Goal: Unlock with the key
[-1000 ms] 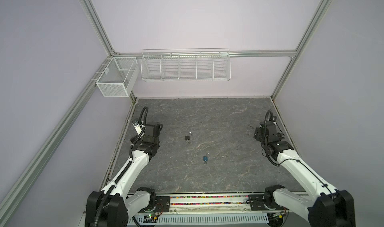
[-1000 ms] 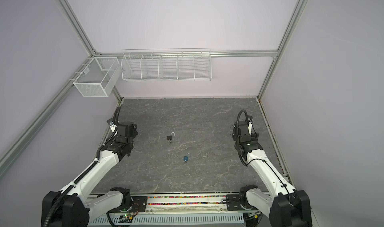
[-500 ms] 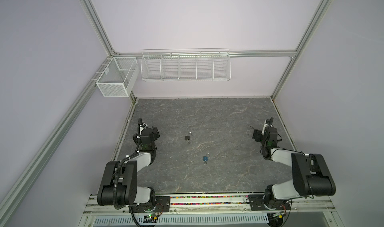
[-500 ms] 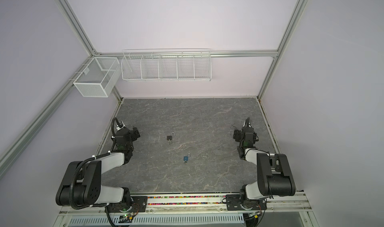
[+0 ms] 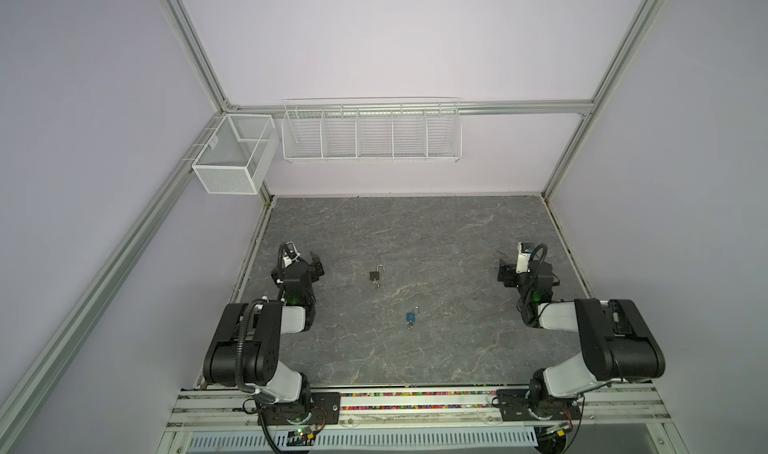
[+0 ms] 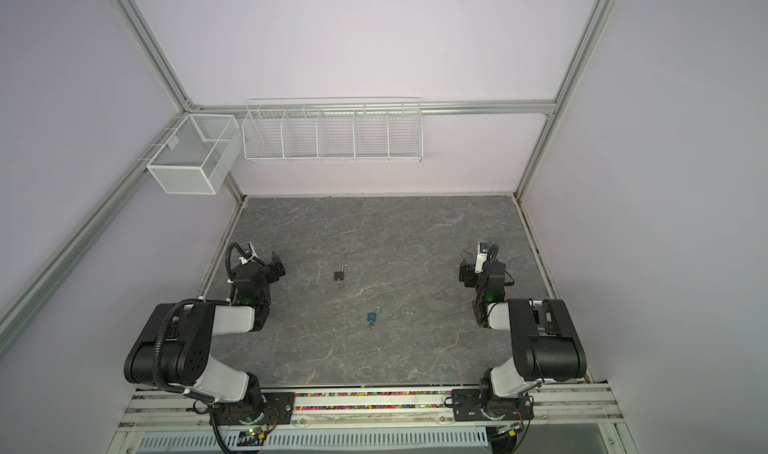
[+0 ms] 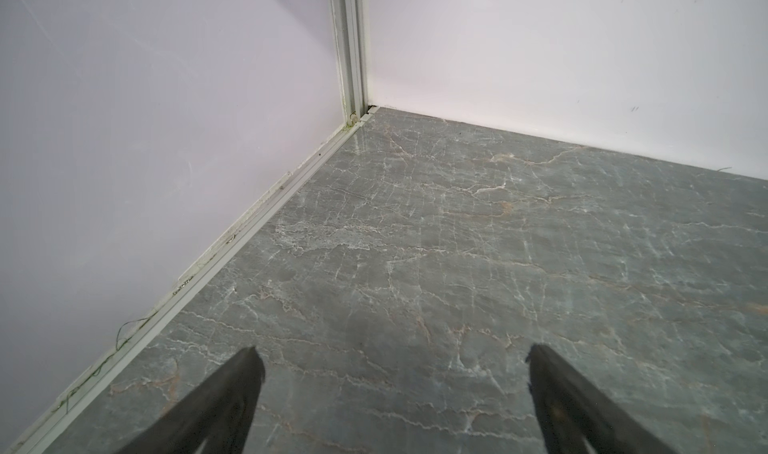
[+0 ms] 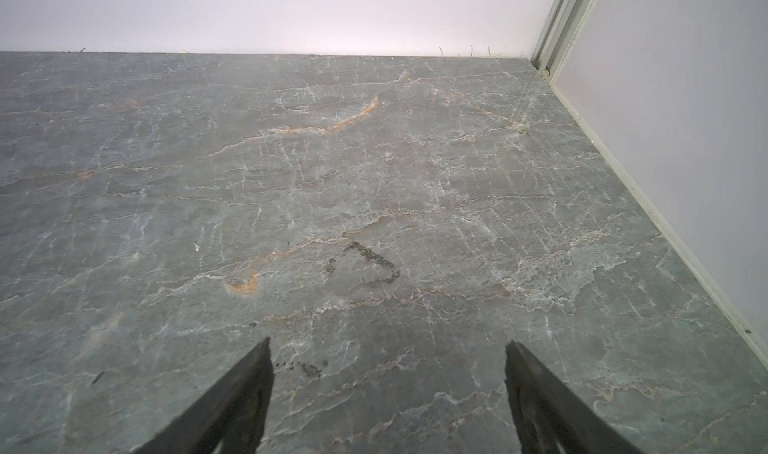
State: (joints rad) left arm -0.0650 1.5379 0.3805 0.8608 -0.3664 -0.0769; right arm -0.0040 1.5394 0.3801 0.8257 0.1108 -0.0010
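Grey tabletop (image 5: 415, 231) | left gripper (image 7: 390, 360) spread wide, empty | right gripper (image 8: 388, 348) spread wide, empty

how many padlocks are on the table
2. A dark padlock lies near the middle of the table. A blue padlock lies apart from it, nearer the front edge. Nothing in both top views seems to hide another.
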